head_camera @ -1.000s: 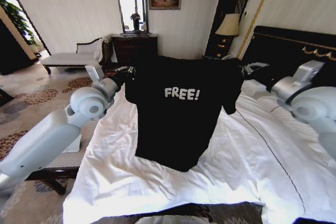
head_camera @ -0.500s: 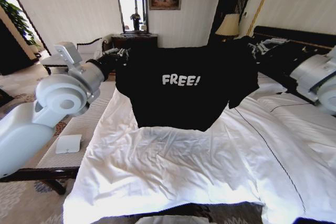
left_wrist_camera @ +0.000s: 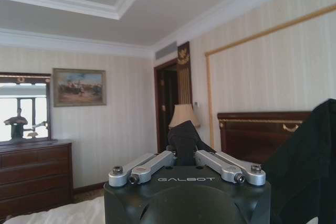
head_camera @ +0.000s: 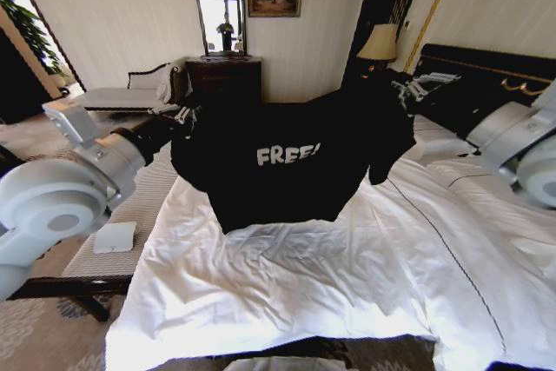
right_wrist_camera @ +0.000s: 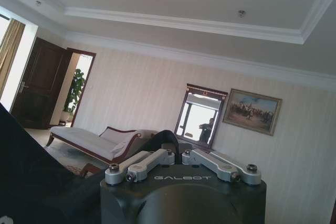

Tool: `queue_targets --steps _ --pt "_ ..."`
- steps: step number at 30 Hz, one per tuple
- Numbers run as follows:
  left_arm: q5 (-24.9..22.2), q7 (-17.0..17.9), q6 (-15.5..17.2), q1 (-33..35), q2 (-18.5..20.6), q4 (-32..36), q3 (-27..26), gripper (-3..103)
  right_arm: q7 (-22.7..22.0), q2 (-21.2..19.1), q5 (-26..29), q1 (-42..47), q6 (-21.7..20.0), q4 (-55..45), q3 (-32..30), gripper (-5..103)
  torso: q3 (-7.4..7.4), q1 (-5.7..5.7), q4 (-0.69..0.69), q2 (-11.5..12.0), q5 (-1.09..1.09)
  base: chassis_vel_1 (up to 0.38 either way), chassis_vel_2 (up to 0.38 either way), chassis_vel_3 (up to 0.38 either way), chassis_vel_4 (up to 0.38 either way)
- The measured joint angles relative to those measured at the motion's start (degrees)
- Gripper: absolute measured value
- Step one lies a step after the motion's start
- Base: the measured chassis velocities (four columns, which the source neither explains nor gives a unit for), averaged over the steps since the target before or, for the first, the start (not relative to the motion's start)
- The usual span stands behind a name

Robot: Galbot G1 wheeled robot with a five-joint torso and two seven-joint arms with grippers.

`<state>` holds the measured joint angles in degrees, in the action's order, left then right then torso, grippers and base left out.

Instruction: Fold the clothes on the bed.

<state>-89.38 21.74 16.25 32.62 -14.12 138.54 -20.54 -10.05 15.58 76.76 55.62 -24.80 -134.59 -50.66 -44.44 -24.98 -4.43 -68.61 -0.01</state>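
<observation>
Above the bed (head_camera: 287, 284), the T-shirt (head_camera: 287, 162) hangs spread, each shoulder clamped in the left gripper's (head_camera: 184, 115) and right gripper's (head_camera: 408, 89) jaws.

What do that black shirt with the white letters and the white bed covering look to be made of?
The black short-sleeved T-shirt looks like soft, matte knit fabric, perhaps cotton: it sags limply where it hangs. The white duvet on the bed looks like smooth woven cotton, going by its sharp creases.
</observation>
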Motion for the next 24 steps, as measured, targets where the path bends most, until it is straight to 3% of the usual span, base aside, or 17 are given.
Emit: queue_targets --steps 1,2,3,4,7,8,9,10,11,12,13,16,18,21,22,24 --pt "-0.96 0.0 0.02 0.6 1.8 1.39 -0.7 1 -1.58 0.58 1.87 1.57 -1.6 -2.15 -2.39 1 -0.01 -0.01 0.0 0.0 0.03 0.0 0.0 0.0 0.0" --pt "-5.57 1.03 0.52 1.03 5.08 4.52 -3.7 1 -7.95 2.04 11.17 4.17 -6.59 -7.76 -9.7 1 0.0 -0.01 0.01 0.0 0.03 0.0 0.0 0.0 0.0" --pt "-8.26 2.04 1.18 0.89 5.87 4.91 -5.4 1 -11.06 2.38 16.43 4.69 -8.77 -8.64 -12.97 1 0.0 -0.01 0.01 0.0 0.01 0.0 0.0 0.0 0.0" --pt "-8.26 2.04 1.18 0.89 5.87 4.91 -5.4 1 -11.06 2.38 16.43 4.69 -8.77 -8.64 -12.97 1 0.0 -0.01 0.01 0.0 0.01 0.0 0.0 0.0 0.0" --pt "-20.74 9.03 8.89 0.48 9.63 5.17 -12.89 1 -23.59 2.86 38.47 6.63 -16.2 -9.25 -26.61 1 0.01 0.0 0.01 0.0 0.01 0.0 0.0 0.0 0.0" --pt "-20.74 9.03 8.89 0.48 9.63 5.17 -12.89 1 -23.59 2.86 38.47 6.63 -16.2 -9.25 -26.61 1 0.01 0.0 0.01 0.0 0.01 0.0 0.0 0.0 0.0" --pt "-28.11 14.12 13.11 -0.33 10.87 5.17 -16.76 1 -29.18 2.58 47.99 6.76 -17.36 -9.24 -32.07 1 0.0 0.0 0.0 0.0 0.02 0.0 0.0 0.0 0.0" --pt "-35.36 18.59 16.03 -1.25 11.41 5.15 -20.92 1 -31.7 1.69 54.31 6.78 -17.76 -9.24 -36.0 1 0.0 0.0 0.0 0.0 0.04 0.0 0.0 0.0 0.0" --pt "-35.36 18.59 16.03 -1.25 11.41 5.15 -20.92 1 -31.7 1.69 54.31 6.78 -17.76 -9.24 -36.0 1 0.0 0.0 0.0 0.0 0.04 0.0 0.0 0.0 0.0" --pt "-40.98 21.47 18.11 -1.87 11.95 5.15 -24.44 1 -32.91 0.54 57.83 6.77 -17.86 -9.2 -38.91 1 0.0 0.0 0.0 -0.01 0.02 0.0 0.0 0.0 0.0" --pt "-43.08 22.6 19.02 -2.12 12.43 5.13 -25.94 1 -33.39 -0.04 59.41 6.68 -17.87 -9.15 -40.14 1 0.01 -0.01 0.0 -0.01 0.01 0.0 0.0 0.0 0.0" --pt "-42.83 23.5 19.5 -2.23 12.22 5.09 -25.87 1 -33.93 -0.08 60.21 6.19 -17.87 -9.08 -39.01 1 0.01 0.0 0.02 -0.02 0.02 0.0 0.0 0.0 0.0" --pt "-38.21 23.62 19.33 -1.44 10.5 5.03 -23.93 1 -33.9 1.03 57.84 5.7 -17.88 -9.02 -35.15 1 0.01 0.01 0.01 -0.01 0.0 0.0 0.0 0.0 0.0" --pt "-27.55 21.78 17.8 1.67 7.08 4.89 -19.71 1 -29.04 3.75 43.7 5.45 -17.8 -8.88 -26.5 1 -0.01 -0.01 0.02 0.01 0.0 0.0 0.0 0.0 0.0" --pt "-27.55 21.78 17.8 1.67 7.08 4.89 -19.71 1 -29.04 3.75 43.7 5.45 -17.8 -8.88 -26.5 1 -0.01 -0.01 0.02 0.01 0.0 0.0 0.0 0.0 0.0" --pt "-17.53 18.13 16.44 3.17 5.12 4.83 -15.55 1 -22.37 5.35 30.56 7.41 -17.64 -8.81 -22.17 1 -0.02 -0.02 0.02 0.01 0.03 0.0 0.0 0.0 0.0"
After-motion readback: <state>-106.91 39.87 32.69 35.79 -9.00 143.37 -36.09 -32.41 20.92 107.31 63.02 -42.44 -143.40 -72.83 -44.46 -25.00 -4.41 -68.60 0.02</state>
